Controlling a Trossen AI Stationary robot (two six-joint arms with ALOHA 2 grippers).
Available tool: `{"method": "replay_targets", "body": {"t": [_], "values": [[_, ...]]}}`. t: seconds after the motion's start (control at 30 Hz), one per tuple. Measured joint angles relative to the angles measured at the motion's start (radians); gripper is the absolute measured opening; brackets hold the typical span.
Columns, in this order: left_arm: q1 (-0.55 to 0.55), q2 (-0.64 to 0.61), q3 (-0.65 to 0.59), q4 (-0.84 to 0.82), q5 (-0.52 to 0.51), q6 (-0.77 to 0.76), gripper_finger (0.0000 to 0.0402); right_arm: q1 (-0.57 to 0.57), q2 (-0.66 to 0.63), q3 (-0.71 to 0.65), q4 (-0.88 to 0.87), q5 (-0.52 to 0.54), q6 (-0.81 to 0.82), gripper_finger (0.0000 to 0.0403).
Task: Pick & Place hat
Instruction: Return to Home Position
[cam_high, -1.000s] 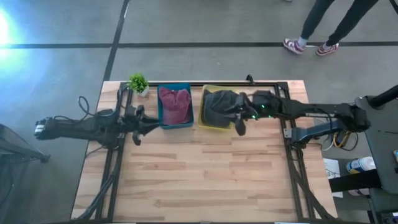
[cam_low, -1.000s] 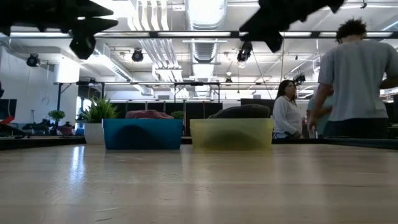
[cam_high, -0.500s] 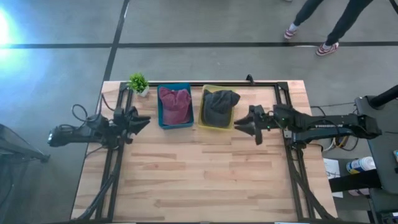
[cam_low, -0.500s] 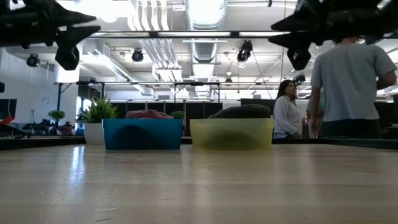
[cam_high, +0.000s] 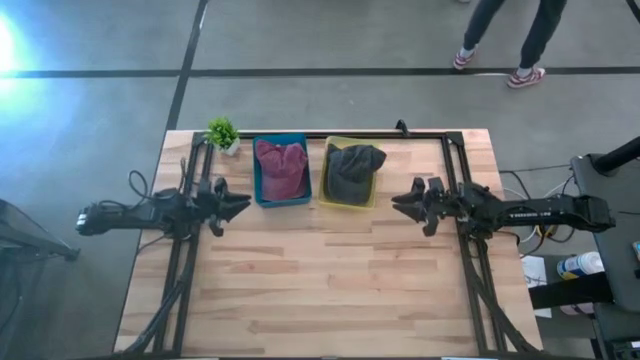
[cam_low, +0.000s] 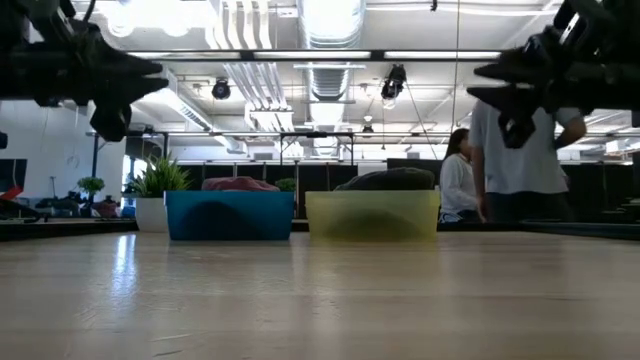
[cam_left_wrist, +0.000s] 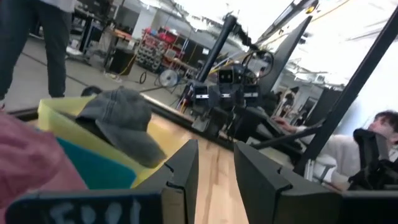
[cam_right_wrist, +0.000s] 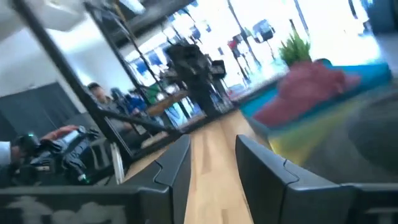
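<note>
A dark grey hat (cam_high: 353, 168) lies in the yellow bin (cam_high: 330, 197), its crown above the rim in the low view (cam_low: 385, 180). A maroon hat (cam_high: 282, 167) lies in the blue bin (cam_high: 258, 186) beside it. My right gripper (cam_high: 405, 200) hangs open above the table, right of the yellow bin and pointing at it. My left gripper (cam_high: 235, 203) hangs open left of the blue bin and points toward the bins. The left wrist view shows the grey hat (cam_left_wrist: 121, 121) past my open left gripper (cam_left_wrist: 216, 168). The right wrist view shows the maroon hat (cam_right_wrist: 305, 90) past my open right gripper (cam_right_wrist: 211, 162).
A small potted plant (cam_high: 222, 133) stands at the far left corner, left of the blue bin. Both bins sit along the far edge. Bare wooden tabletop (cam_high: 330, 280) spreads over the middle and near side. People stand and walk in the room beyond the table (cam_low: 515, 150).
My right gripper has drawn back from above the yellow bin toward the table's right edge and come lower. The grey hat stays lying in the yellow bin. My left gripper has sunk a little, left of the blue bin.
</note>
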Motion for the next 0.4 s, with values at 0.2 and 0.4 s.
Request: {"method": "replay_targets", "body": {"t": [0.2, 0.4], "values": [[0.004, -0.048, -0.027, -0.054, 0.007, -0.004, 0.0097, 0.001, -0.015, -0.004, -0.095, 0.018, 0.077, 0.0116], [0.004, -0.053, -0.029, -0.015, 0.005, -0.006, 0.0097, 0.001, 0.003, -0.005, -0.097, 0.018, 0.082, 0.0114]]}}
